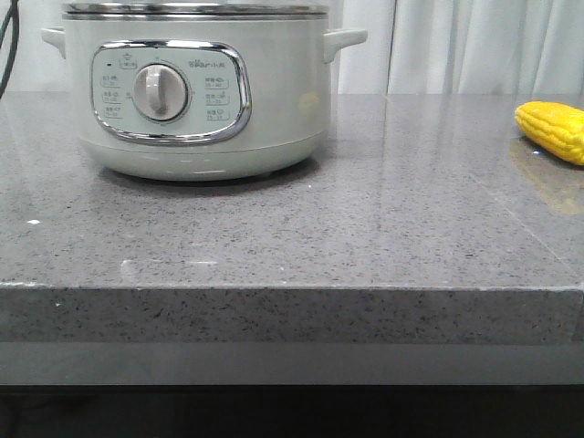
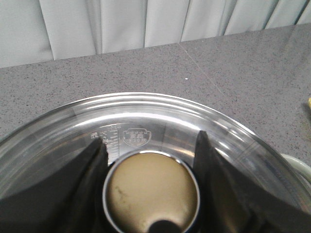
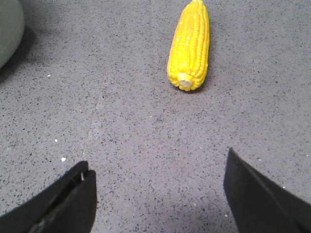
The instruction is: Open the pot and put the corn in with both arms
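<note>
The cream-white pot (image 1: 196, 91) (chrome-framed dial panel, glass lid (image 2: 146, 121) on) stands left on the grey speckled stone counter (image 1: 365, 237) before pale curtains (image 1: 474, 46), the yellow corn (image 1: 552, 130) well right and cut by the frame edge — the left gripper (image 2: 150, 145) spread around the lid's knob (image 2: 151, 191), the right gripper (image 3: 158, 170) wide open.

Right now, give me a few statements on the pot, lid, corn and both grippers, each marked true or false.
1. The corn lies on the counter, apart from the pot. True.
2. The right gripper is shut on the corn. False: it is open above bare counter, the corn ahead of it.
3. The left gripper straddles the lid's knob. True.
4. The glass lid has been removed. False: it sits under the left gripper.
5. The corn is in the pot. False: it is on the counter.
</note>
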